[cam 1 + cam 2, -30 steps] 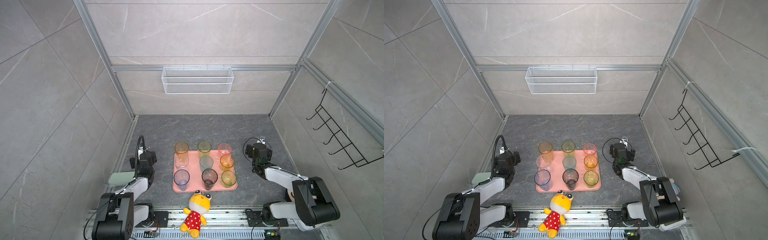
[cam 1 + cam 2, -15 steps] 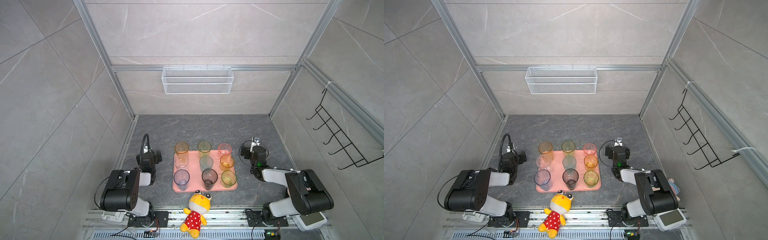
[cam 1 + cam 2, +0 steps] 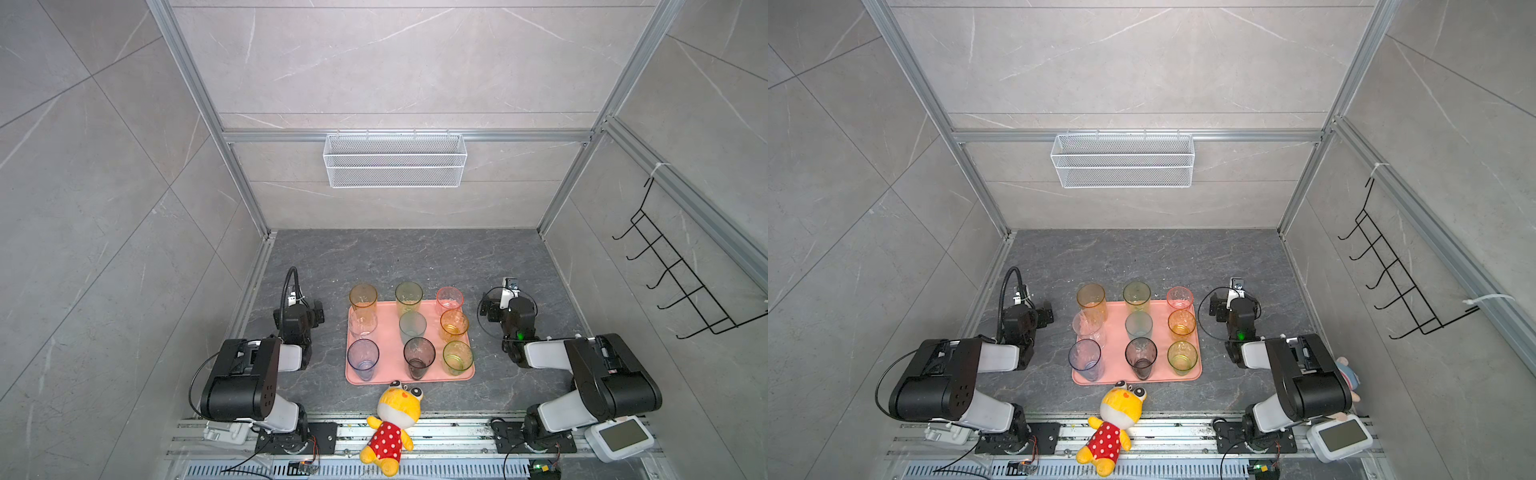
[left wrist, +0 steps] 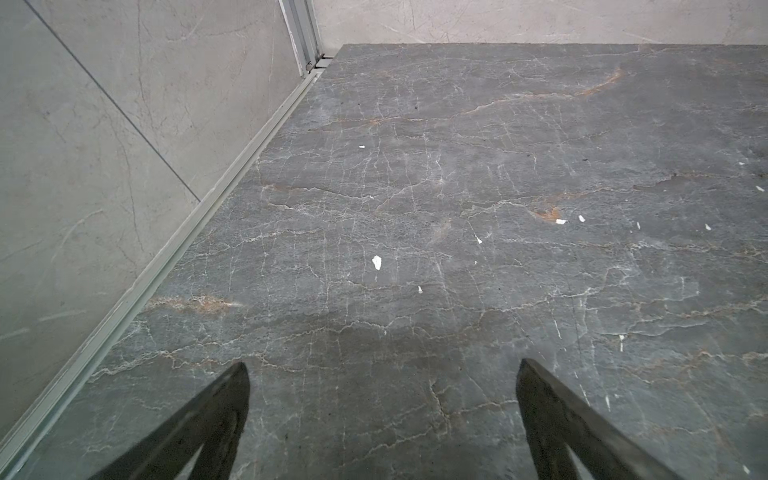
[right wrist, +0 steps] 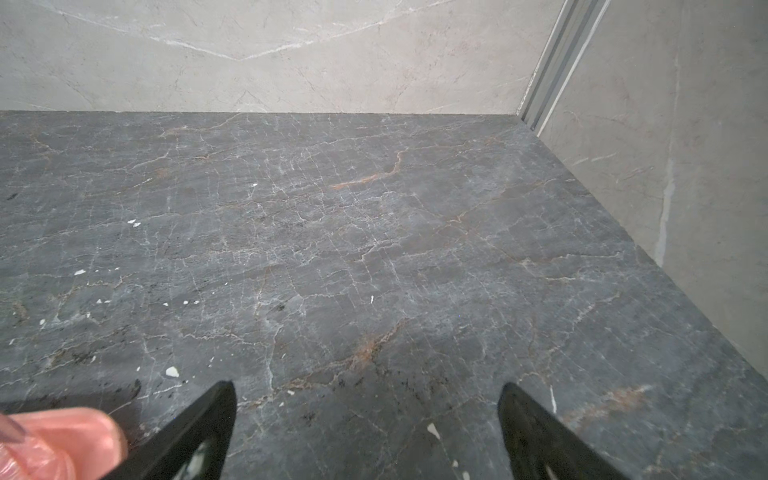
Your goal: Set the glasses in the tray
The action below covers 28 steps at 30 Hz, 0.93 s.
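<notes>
Crouching folded low beside the tray [image 3: 387, 328], left tool [image 4: 380, 374] and right tool [image 5: 368, 395] both gape wide, empty.

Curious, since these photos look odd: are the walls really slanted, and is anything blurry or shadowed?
In both top views, a wide lens splays the frame posts outward; even light, no glare on the tray. Left wrist view: sharp floor, soft shadow around the left gripper. Right wrist view: an out-of-focus pink blur beside the right gripper.
</notes>
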Tool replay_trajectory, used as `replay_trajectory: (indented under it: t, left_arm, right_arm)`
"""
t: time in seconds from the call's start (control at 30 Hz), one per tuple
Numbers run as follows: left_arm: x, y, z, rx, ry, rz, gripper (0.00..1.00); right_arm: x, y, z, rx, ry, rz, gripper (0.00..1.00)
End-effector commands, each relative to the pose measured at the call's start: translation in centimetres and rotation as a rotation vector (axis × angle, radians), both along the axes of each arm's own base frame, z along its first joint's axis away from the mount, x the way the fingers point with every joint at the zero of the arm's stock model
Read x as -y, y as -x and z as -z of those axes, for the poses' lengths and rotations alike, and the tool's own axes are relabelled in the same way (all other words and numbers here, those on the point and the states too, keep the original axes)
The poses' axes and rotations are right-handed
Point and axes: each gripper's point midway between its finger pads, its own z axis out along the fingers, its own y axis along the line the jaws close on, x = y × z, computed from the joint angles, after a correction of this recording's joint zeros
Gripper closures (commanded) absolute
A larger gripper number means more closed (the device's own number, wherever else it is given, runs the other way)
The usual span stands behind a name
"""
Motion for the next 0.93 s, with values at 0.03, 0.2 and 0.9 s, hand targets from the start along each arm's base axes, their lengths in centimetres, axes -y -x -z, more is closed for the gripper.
replay_trajectory:
  t: [0.03, 0.2, 0.9]
  left_arm:
    - [-0.3, -1.4, -1.8, 0.060, 0.034, 0.020, 0.00]
    - [-0.4, -0.8, -2.2, 0.095, 0.027, 0.020, 0.00]
    - [-0.5, -1.2, -1.8, 0.063, 0.031, 0.010, 0.00]
  right_arm:
    - [-0.1, -0.2, -0.6, 0.023, 0.007, -0.012, 0.01]
    - [-0.1, -0.2, -0.6, 0.023, 0.006, -0.013, 0.01]
    - [-0.1, -0.2, -0.5, 0.020, 0.008, -0.013, 0.01]
